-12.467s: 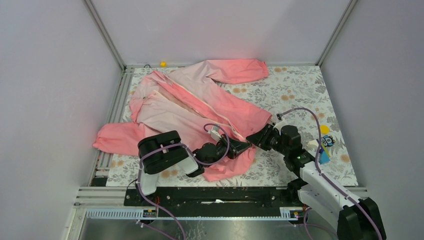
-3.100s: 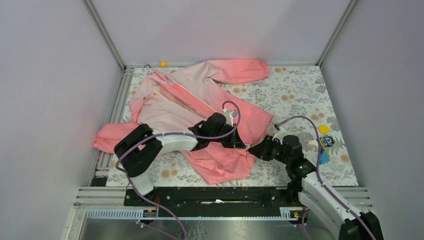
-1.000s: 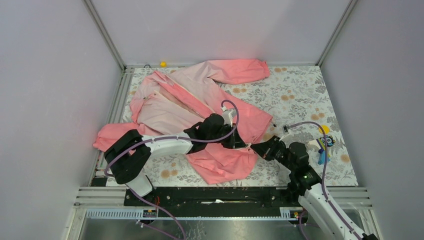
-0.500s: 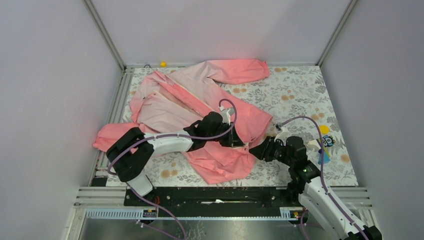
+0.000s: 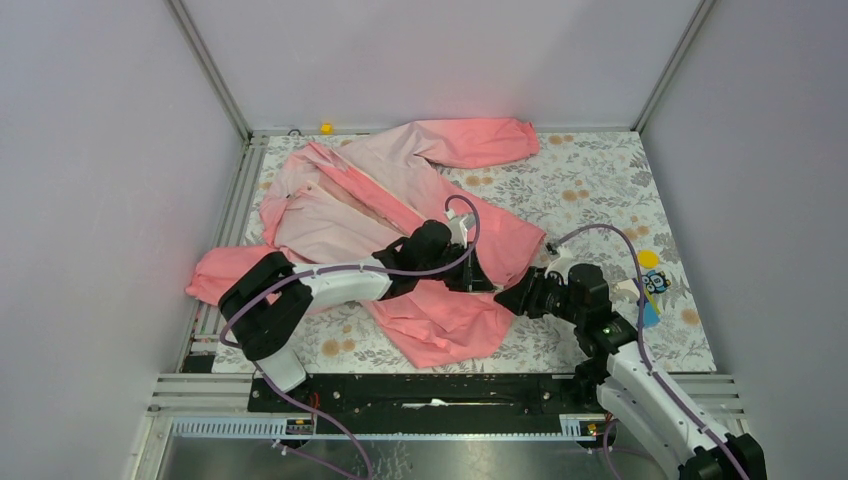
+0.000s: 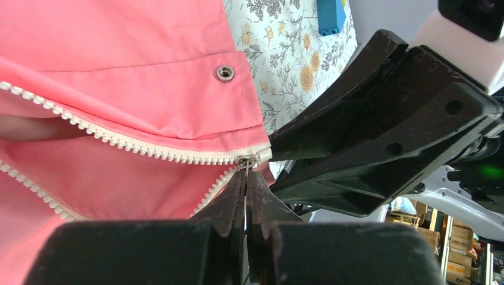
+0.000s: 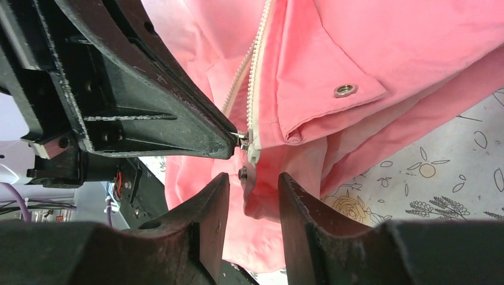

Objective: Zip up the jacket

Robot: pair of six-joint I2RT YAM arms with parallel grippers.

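Note:
The pink jacket (image 5: 400, 190) lies spread on the floral mat, its white zipper (image 7: 252, 89) open along most of its length. My left gripper (image 5: 480, 282) is shut on the small metal zipper pull (image 6: 246, 161) at the zipper's bottom end, near the hem. My right gripper (image 7: 252, 178) stands open just right of it. The hem corner with a snap (image 7: 242, 173) hangs between its fingertips, and neither pad presses on it. In the left wrist view my left gripper (image 6: 245, 173) has thin metal between its tips, with the right gripper's black fingers (image 6: 380, 119) close behind.
A blue block and a yellow toy (image 5: 650, 285) lie at the mat's right edge, next to my right arm. A small yellow object (image 5: 326, 128) sits at the back rail. Grey walls close in on three sides. Floral mat (image 5: 600, 190) shows to the right of the jacket.
My right gripper has opened wider and has edged toward the front of the mat. The left gripper has kept its hold on the pull and hardly moved.

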